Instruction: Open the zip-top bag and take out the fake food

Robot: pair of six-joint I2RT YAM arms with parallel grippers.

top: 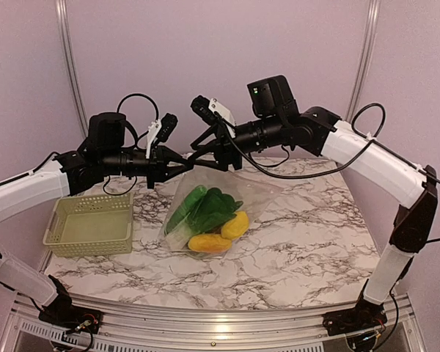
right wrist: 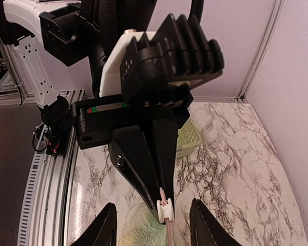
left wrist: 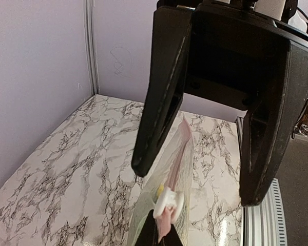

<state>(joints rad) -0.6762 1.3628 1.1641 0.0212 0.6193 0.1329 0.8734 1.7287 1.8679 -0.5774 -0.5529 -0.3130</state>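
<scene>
Clear plastic is enclosing every piece of fake food (top: pixel 209 208) that I am seeing from the top camera. The green leafy piece, the long green one beside it, the yellow piece (top: pixel 235 224) and the orange-yellow piece (top: pixel 209 243) are all lying inside the zip-top bag (top: pixel 251 189), so I am judging the removal step as not yet begun. The bag is resting on the marble-patterned table (top: pixel 308 242), to the right of the pale green basket (top: pixel 88 247) and near it, with its far zip end being held up off the surface between the two arms. I am reading the opening step as in hand but unconfirmed: the pink zip strip (left wrist: pixel 175 159) is appearing as one band in the left wrist view, and I cannot tell whether any of it is parted. Parting the zip and extracting each piece are remaining. The left gripper is reaching in from the left, roughly level, with its jaws pressed together on the strip just beside the white slider (left wrist: pixel 168 203). The right gripper is pointing in from the opposite side, also roughly level, with its jaws partly open and gripping nothing. Its fingers (left wrist: pixel 159 102) are standing either side of the strip, apparently without touching it.
</scene>
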